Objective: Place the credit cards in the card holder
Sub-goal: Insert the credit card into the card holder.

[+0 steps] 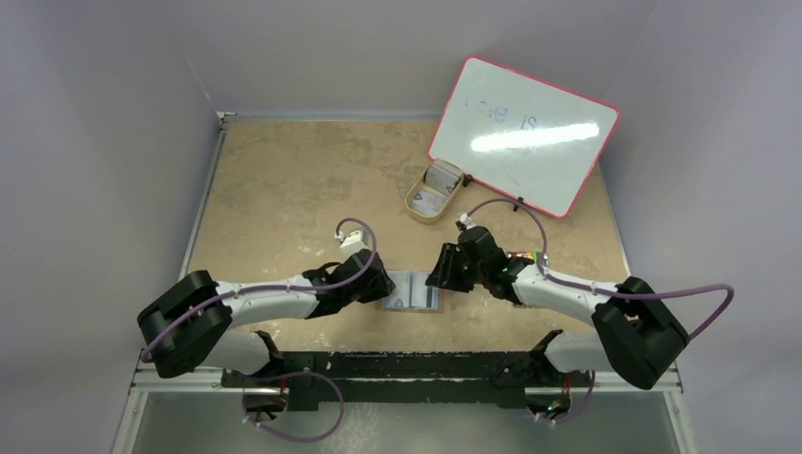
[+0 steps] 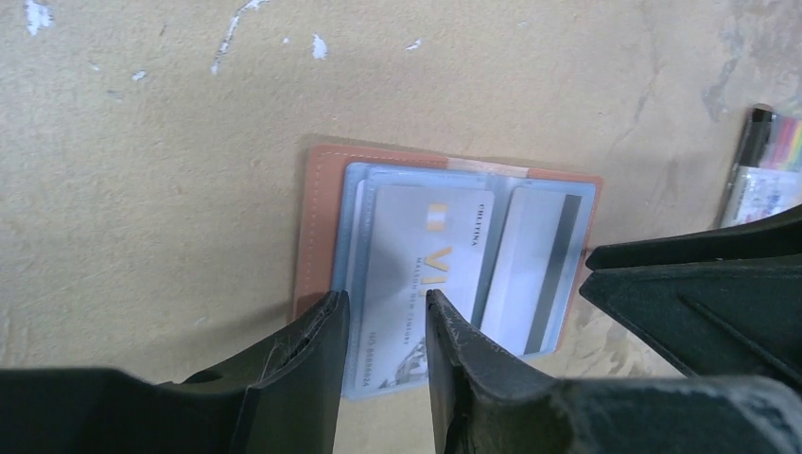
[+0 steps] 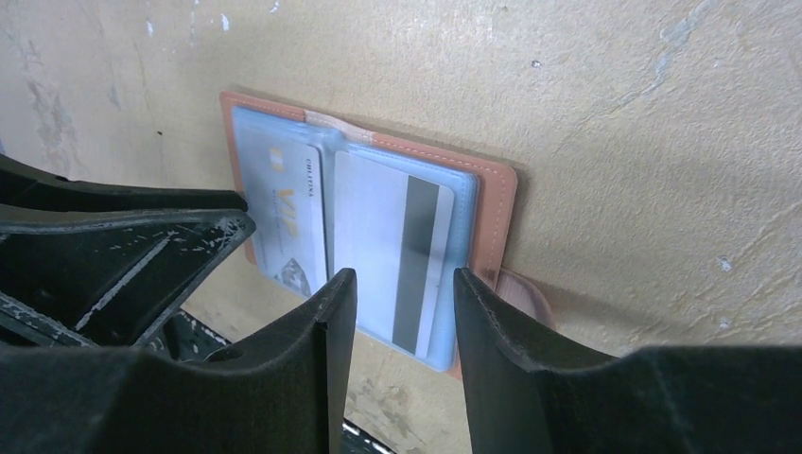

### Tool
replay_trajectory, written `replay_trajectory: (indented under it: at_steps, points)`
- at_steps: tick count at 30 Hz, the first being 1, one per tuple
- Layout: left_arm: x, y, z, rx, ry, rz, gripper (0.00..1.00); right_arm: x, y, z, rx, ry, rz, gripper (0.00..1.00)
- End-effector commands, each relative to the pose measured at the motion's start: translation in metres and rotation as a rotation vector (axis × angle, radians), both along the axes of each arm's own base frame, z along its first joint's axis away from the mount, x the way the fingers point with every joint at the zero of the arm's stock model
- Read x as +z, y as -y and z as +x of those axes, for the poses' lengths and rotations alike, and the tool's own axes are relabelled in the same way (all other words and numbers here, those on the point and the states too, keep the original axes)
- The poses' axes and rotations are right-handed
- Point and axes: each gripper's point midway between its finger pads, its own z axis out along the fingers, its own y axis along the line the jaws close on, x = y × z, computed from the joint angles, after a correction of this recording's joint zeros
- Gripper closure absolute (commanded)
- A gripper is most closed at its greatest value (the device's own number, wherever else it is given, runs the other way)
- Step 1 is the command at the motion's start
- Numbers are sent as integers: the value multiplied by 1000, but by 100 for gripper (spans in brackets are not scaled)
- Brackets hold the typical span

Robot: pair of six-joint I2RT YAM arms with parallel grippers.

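Plain pale grey-lilac walls [image 1: 95, 142] on three sides; worn tan table top [image 1: 284, 180], scuffed, with white flecks; pink-framed whiteboard [image 1: 525, 137] propped at far right corner, faint writing, bright glare streak across it

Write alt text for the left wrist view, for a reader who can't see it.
An open brown card holder lies flat on the tan table, with a VIP card and a striped card in its clear sleeves. The left gripper, open, frames the VIP card's near end; the right gripper pokes in from the right.
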Motion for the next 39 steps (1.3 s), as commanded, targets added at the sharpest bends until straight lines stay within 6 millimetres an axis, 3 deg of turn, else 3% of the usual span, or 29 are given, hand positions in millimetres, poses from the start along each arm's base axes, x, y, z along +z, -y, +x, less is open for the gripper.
replay_trajectory:
  at_steps: [1, 19, 39]
  points:
    - [-3, -12, 4, 8, 9, 81, 65, -2, -5, 0, 3, -6, 24, 55]
    - [-6, -7, 2, -9, 0, 66, 66, -6, -14, -1, 28, -18, 58, 53]
    - [-7, -3, 2, -16, -5, 53, 68, 26, -40, 0, 86, 32, 230, 53]
